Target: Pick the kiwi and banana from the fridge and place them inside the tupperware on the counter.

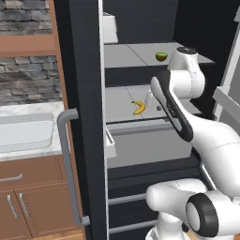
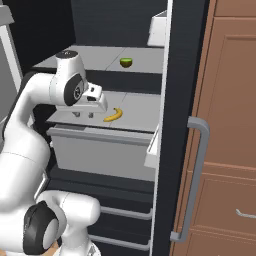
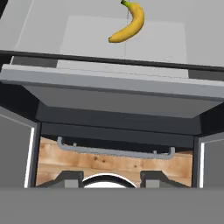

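The fridge (image 1: 84, 70) stands open, its doors swung out to either side, showing pale grey shelves and a drawer below them. The kiwi (image 1: 161, 56) sits on the upper shelf, toward that shelf's front edge and well apart from everything else. The banana (image 1: 138, 107) lies on the shelf beneath, near its front edge, with bare shelf all around it; from the hand view it lies (image 3: 129, 24) just behind the shelf's front lip, curved, its dark stem tip pointing away.

The end effector (image 2: 84, 114) hangs over the same lower shelf, near its front edge and just beside the banana, not touching it. Its fingers (image 3: 70, 178) stand a small way apart with nothing between them; it holds nothing.

To the left of the fridge, the worktop (image 1: 28, 110) carries the tupperware (image 1: 26, 133), which sits against the worktop's front edge with its pale rim raised. Below it are brown cabinet doors (image 1: 33, 208) with silver handles.
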Available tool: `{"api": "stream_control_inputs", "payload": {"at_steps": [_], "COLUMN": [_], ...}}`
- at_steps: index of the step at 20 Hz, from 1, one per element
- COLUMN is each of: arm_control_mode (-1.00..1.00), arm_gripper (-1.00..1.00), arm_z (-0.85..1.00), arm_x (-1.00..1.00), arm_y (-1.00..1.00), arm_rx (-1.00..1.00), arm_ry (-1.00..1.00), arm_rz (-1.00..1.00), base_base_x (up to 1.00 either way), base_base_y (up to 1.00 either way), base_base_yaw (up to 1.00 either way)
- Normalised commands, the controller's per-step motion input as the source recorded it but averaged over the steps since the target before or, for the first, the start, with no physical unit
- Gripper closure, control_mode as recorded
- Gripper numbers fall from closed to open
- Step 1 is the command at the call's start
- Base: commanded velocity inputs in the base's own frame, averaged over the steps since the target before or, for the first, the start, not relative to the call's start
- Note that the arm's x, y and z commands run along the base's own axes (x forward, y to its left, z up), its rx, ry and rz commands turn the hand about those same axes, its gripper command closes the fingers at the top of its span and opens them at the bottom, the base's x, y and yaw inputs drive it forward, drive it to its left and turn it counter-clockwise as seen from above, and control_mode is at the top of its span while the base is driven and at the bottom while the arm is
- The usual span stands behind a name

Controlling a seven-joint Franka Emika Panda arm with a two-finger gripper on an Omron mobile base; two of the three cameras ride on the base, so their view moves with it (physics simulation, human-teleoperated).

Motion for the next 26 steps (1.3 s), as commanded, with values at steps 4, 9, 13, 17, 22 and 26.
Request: {"api": "stream_control_inputs", "payload": {"at_steps": [4, 9, 13, 17, 22, 26], "arm_control_mode": [-1.0, -1.0, -1.0, -1.0, -1.0, -1.0], "arm_gripper": [-1.0, -1.0, -1.0, -1.0, -1.0, -1.0], "arm_z": [0.0, -0.12, -0.17, -0.25, -0.42, -0.37], "arm_x": [0.38, 0.51, 0.59, 0.23, 0.03, 0.2], "arm_y": [-0.01, -0.03, -0.09, -0.12, -0.01, 0.0], "arm_rx": [0.0, 0.0, 0.0, 0.0, 0.0, 0.0], "arm_ry": [0.23, 0.11, 0.0, 0.0, -0.08, -0.11], "arm_rz": [-0.04, -0.1, -0.02, 0.0, 0.0, -0.12], "base_base_x": [0.0, 0.0, 0.0, 0.0, 0.0, 0.0], "base_base_y": [0.0, 0.0, 0.0, 0.0, 0.0, 0.0], "base_base_yaw": [0.0, 0.0, 0.0, 0.0, 0.0, 0.0]}}
